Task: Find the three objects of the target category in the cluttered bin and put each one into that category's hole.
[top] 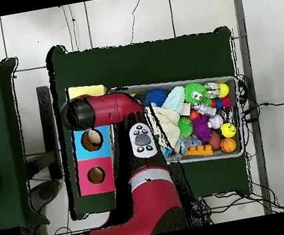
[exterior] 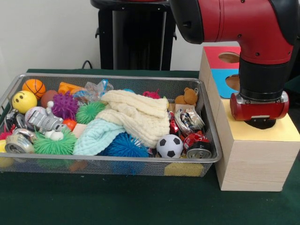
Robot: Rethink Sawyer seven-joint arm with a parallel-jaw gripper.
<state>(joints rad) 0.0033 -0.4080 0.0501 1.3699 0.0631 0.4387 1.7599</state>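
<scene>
Gripper (exterior: 260,123) low over yellow-faced box (exterior: 262,154), right at its hole, which sits mostly hidden beneath; open or closed, cannot tell. Wire mesh bin (exterior: 112,161) beside box on green surface (exterior: 117,201). No patchwork bundles visible among clutter. Counted: two spiky green balls, one purple (exterior: 64,105), one blue (exterior: 125,145); one soccer ball (exterior: 169,146), one basketball (exterior: 34,87), one smiley ball (exterior: 24,101), one teddy bear (exterior: 187,97), two knit cloths. Crushed cans present; labels unreadable.

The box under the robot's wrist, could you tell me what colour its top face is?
Yellow, on a pale wooden box; the front view shows it best, with the gripper right above its top.
</scene>
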